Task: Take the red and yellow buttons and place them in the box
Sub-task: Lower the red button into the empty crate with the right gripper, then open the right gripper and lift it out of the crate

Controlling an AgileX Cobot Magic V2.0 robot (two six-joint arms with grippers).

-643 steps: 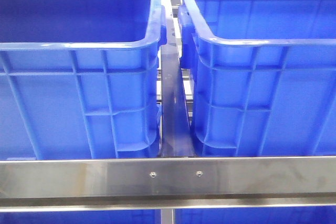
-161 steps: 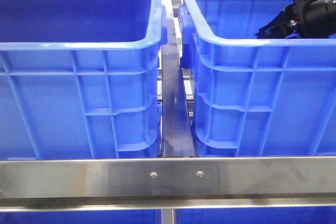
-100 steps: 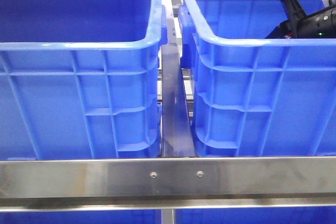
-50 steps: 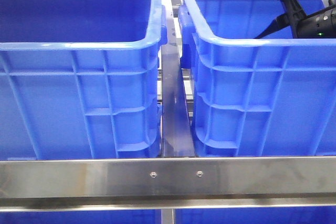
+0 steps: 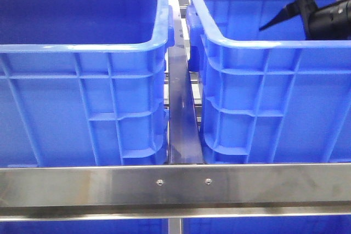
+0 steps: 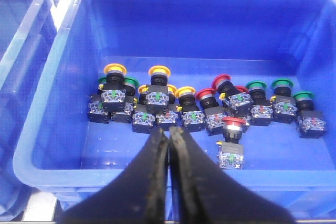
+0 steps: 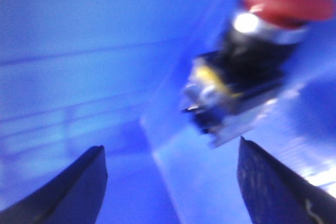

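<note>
In the left wrist view a blue bin (image 6: 42,124) holds several push buttons: yellow-capped ones (image 6: 115,69), red-capped ones (image 6: 234,123) and green-capped ones (image 6: 255,84). My left gripper (image 6: 169,131) is shut and empty above the bin's near wall, short of the buttons. My right gripper (image 5: 279,6) is inside the right blue crate (image 5: 263,42) near its top. In the right wrist view it (image 7: 170,148) is open and empty. A red button (image 7: 247,61) lies blurred on the crate's blue floor beyond the fingertips, apart from them.
Two large blue crates stand side by side, the left one (image 5: 82,47) with its floor hidden. A steel rail (image 5: 181,184) crosses in front, and a metal bar (image 5: 182,119) runs between the crates. More blue bins border the button bin (image 6: 21,19).
My right gripper has risen a little inside the right crate over the last second. Its fingers now stand wider apart. The crates have not moved.
</note>
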